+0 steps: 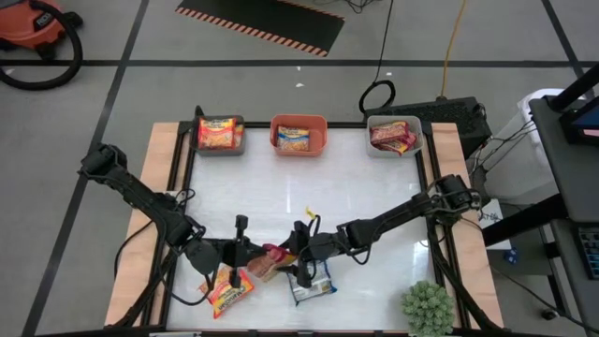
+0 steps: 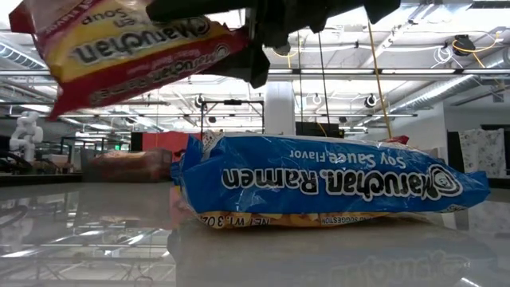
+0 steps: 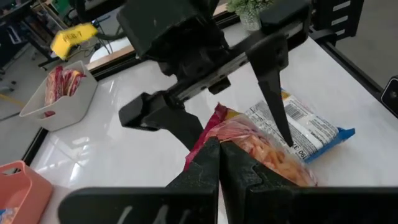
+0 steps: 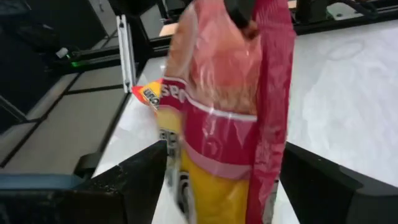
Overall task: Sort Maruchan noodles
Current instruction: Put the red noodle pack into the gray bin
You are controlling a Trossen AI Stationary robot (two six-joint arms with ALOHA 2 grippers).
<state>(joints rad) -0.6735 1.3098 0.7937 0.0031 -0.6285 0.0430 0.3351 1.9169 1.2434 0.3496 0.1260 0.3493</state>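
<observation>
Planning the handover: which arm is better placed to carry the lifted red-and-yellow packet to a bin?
Probably the right. The right gripper stands open around the red-and-yellow packet, on the side nearer the grey bin of red packets. The left gripper is shut on it.

Two dark, slender jointed arms with black cables along them; each ends in a gripper with black wedge-shaped fingers.

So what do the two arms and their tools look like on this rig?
Both arms are dark, near-black jointed links with thin black cables trailing along them. The left tool ends in two dark fingers with ridged, angular inner faces. The right tool has long, flat, tapering black fingers on a blocky black housing. A yellow tag is visible on the right one.
</observation>
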